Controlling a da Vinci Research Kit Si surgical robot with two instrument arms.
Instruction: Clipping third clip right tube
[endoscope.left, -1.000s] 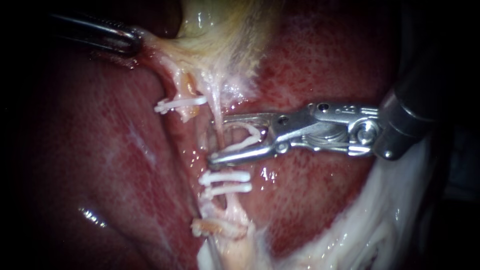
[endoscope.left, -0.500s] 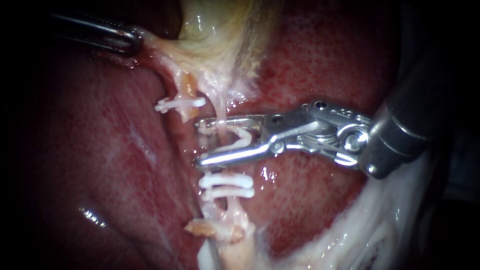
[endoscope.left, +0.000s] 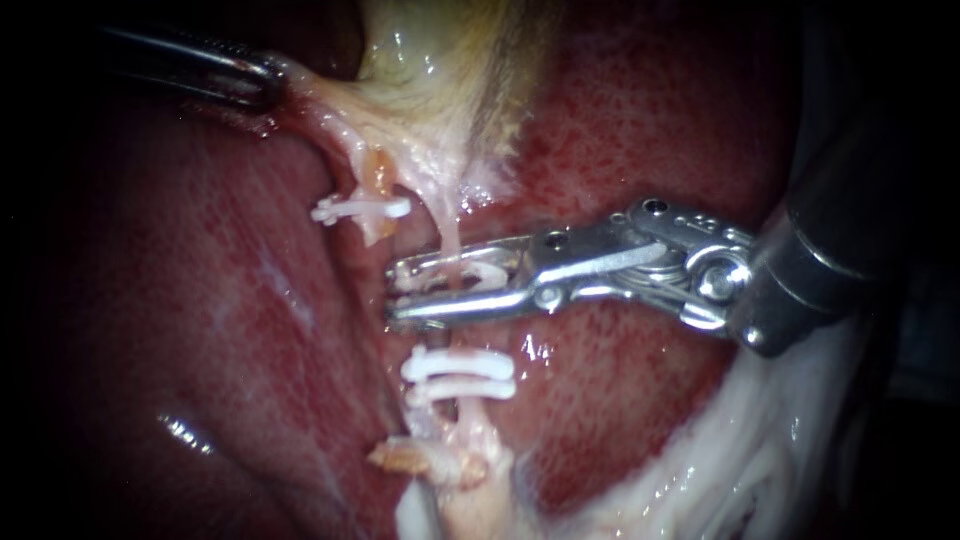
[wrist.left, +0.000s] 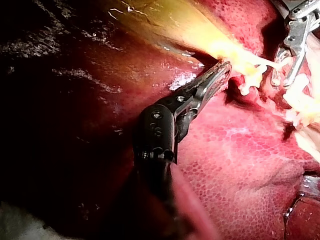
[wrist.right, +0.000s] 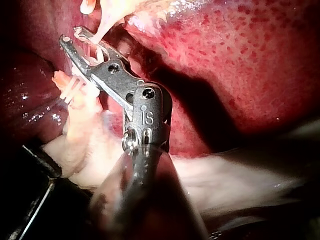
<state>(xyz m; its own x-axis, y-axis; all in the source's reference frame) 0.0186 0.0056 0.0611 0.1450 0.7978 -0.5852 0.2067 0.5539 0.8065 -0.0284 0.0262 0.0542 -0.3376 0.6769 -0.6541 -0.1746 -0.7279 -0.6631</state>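
End effector of slender dark steel left instrument (endoscope.left: 270, 80) clamped on pale yellowish gallbladder (endoscope.left: 430, 90) tissue. Further right, thin pale pink right tube (endoscope.left: 447, 235) running through nearly closed silver end effector of right instrument (endoscope.left: 392, 294), pressed onto white plastic clip (endoscope.left: 480, 277) around that tube, just above two fitted white clips (endoscope.left: 455, 372).
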